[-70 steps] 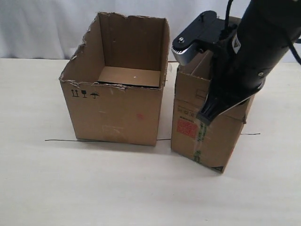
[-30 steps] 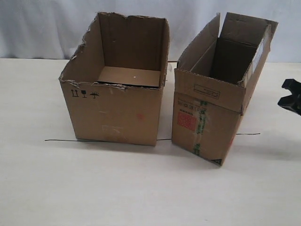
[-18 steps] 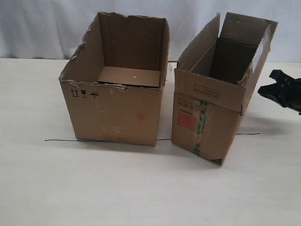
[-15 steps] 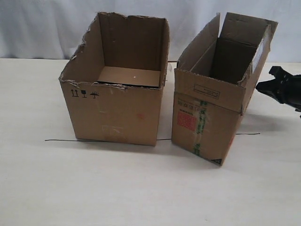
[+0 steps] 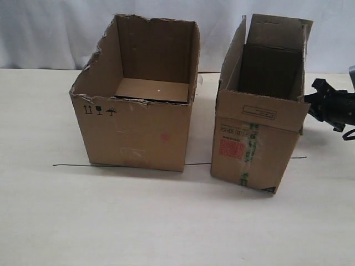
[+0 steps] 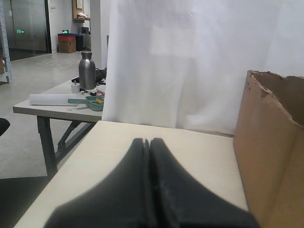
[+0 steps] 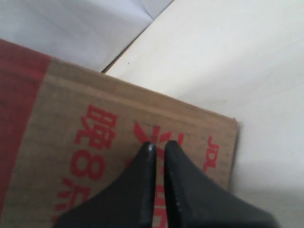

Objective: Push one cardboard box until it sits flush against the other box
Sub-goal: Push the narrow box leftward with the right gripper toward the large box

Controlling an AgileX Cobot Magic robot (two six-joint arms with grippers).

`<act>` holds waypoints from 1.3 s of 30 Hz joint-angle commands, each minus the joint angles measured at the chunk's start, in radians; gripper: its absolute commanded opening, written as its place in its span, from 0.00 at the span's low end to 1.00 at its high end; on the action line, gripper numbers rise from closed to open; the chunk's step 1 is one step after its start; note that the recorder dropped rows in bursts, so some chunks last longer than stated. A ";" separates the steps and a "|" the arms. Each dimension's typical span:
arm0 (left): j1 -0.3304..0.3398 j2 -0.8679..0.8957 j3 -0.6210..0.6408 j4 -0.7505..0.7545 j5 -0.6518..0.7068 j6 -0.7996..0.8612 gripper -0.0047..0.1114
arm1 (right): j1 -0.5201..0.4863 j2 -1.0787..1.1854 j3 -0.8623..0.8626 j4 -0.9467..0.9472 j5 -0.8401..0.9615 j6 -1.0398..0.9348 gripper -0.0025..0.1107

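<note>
The cardboard box is the narrow, tall carton with raised flaps, a red square print and green-striped tape; it stands right of the other box, the wide carton with a torn rim and black symbols. A gap of tabletop separates them. My right gripper is shut, its tips against the narrow carton's right side. In the right wrist view the right gripper presses on the red-printed cardboard box. My left gripper is shut and empty, out of the exterior view, beside the other box.
A thin black line runs across the pale table under both cartons. A white curtain hangs behind. The left wrist view shows a side table with a steel bottle beyond the table's edge.
The right gripper has moved left from the frame's right edge onto the narrow carton's side. The carton has turned squarer to the camera, and its near end has swung right.
</note>
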 commanded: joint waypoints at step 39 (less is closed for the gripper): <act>-0.008 -0.003 0.003 -0.006 -0.009 -0.001 0.04 | 0.009 0.030 -0.059 -0.324 0.261 0.088 0.07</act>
